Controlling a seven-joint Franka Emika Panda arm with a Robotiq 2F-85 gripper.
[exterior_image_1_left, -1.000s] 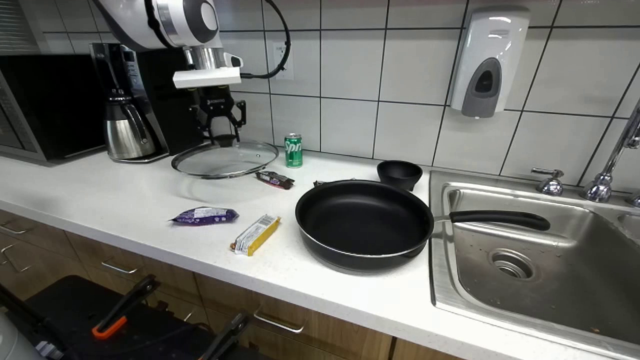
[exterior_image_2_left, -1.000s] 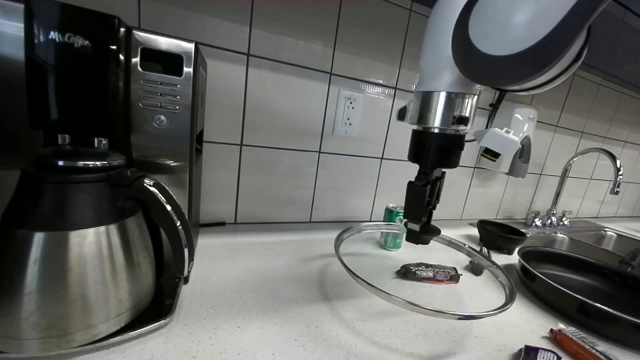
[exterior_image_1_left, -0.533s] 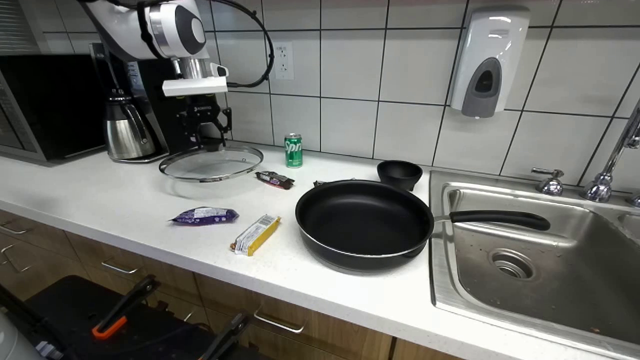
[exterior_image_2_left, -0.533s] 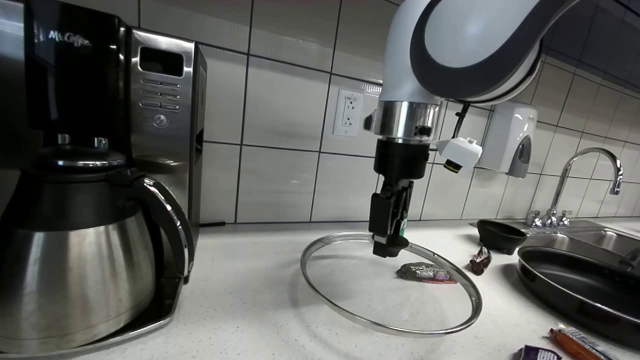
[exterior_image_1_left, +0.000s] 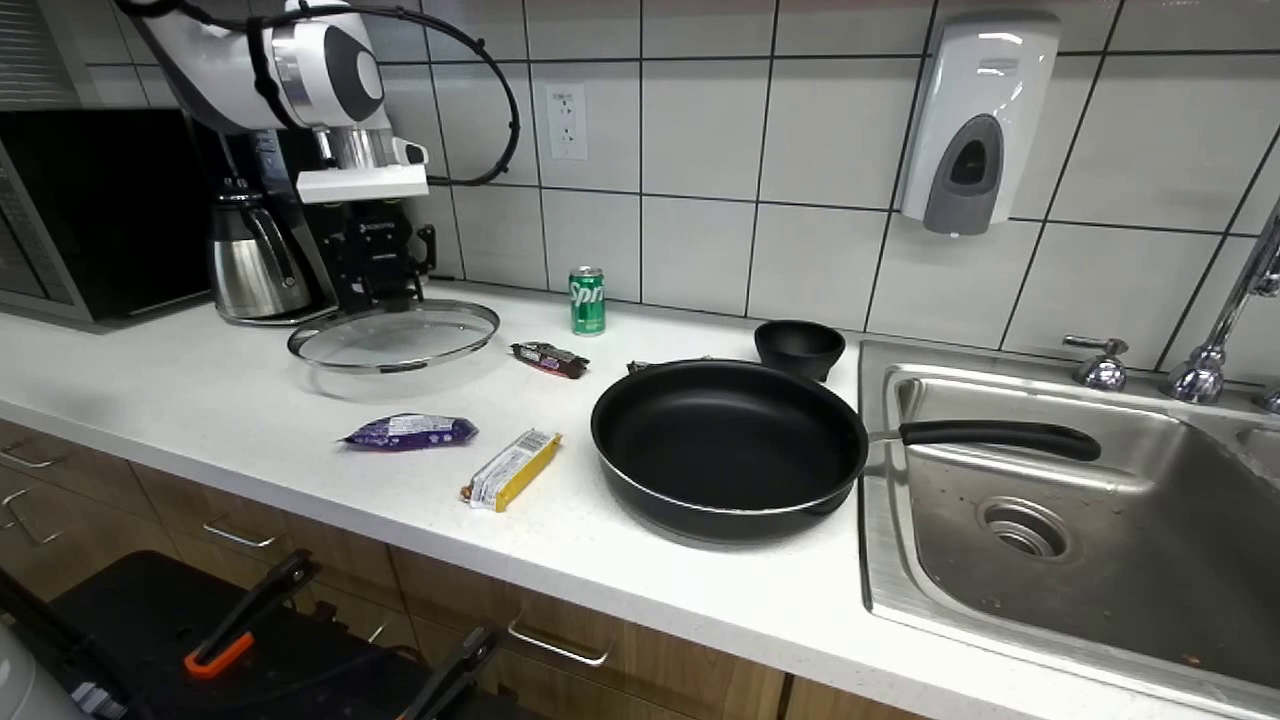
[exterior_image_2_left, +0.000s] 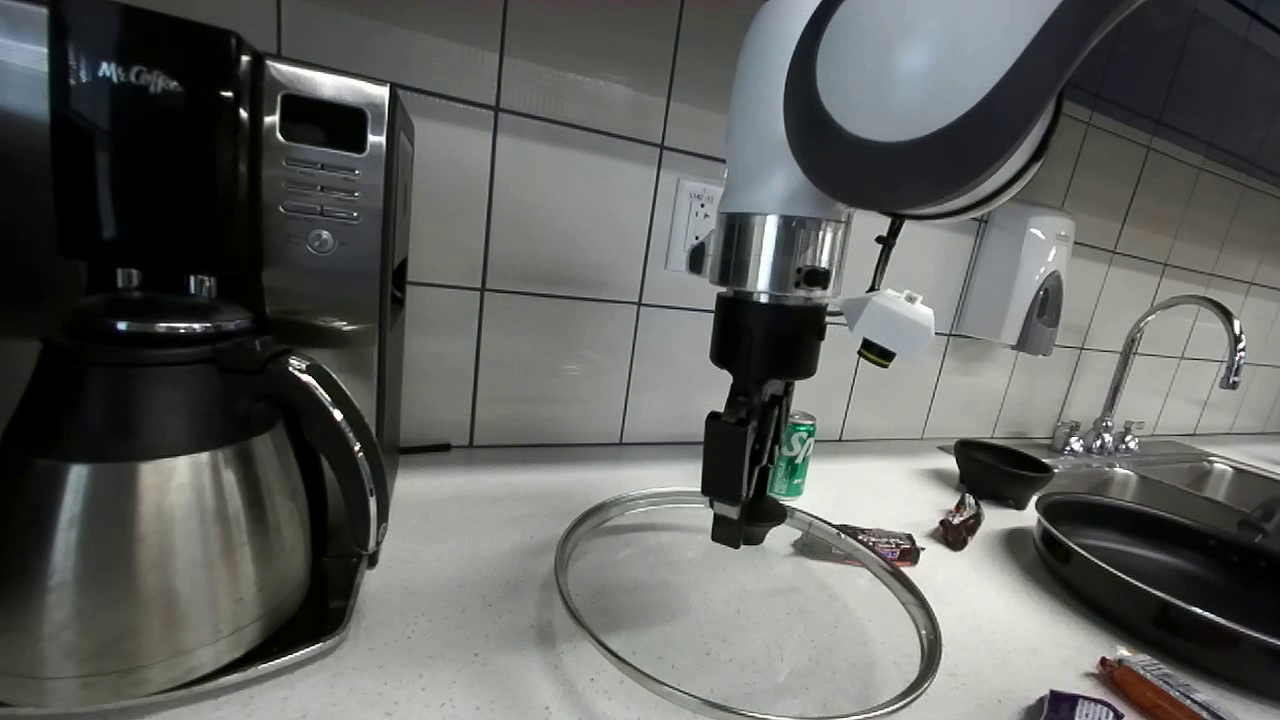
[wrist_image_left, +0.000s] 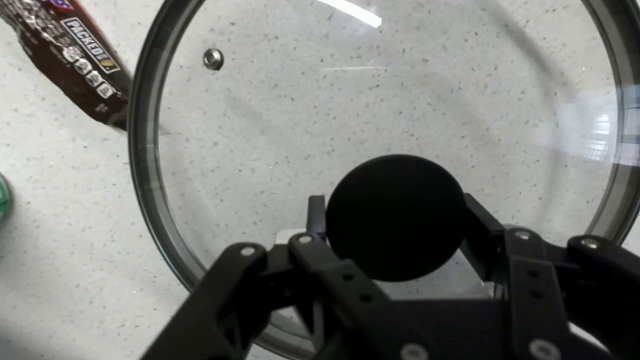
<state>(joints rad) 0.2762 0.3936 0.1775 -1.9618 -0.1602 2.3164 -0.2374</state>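
Glass lid (exterior_image_1_left: 394, 337), steel rim (wrist_image_left: 145, 145), held over the white counter (exterior_image_1_left: 250, 420) — looks just clear of it, shadow below. Gripper (wrist_image_left: 396, 215) clamped on the lid's black knob (wrist_image_left: 395, 230), 1 finger (wrist_image_left: 316, 215) per side. Coffee maker (exterior_image_2_left: 325, 260) near the lid; Sprite can (exterior_image_1_left: 587, 302) near too, toward the tiled wall (exterior_image_1_left: 700, 130). Dark brown wrapped bar (wrist_image_left: 70, 60) meets the rim's outline in the wrist view; contact unclear. 2nd brown wrapper (exterior_image_2_left: 960, 522) near the small black bowl (exterior_image_1_left: 799, 345). Purple packet (exterior_image_1_left: 410, 431) and yellow-edged bar (exterior_image_1_left: 513, 470) lie closer to the counter's front edge. Black frying pan (exterior_image_1_left: 730, 440) well apart from the lid — handle (exterior_image_1_left: 995, 438) out over the sink (exterior_image_1_left: 885, 560). White soap dispenser (exterior_image_1_left: 980, 125) up on the wall.
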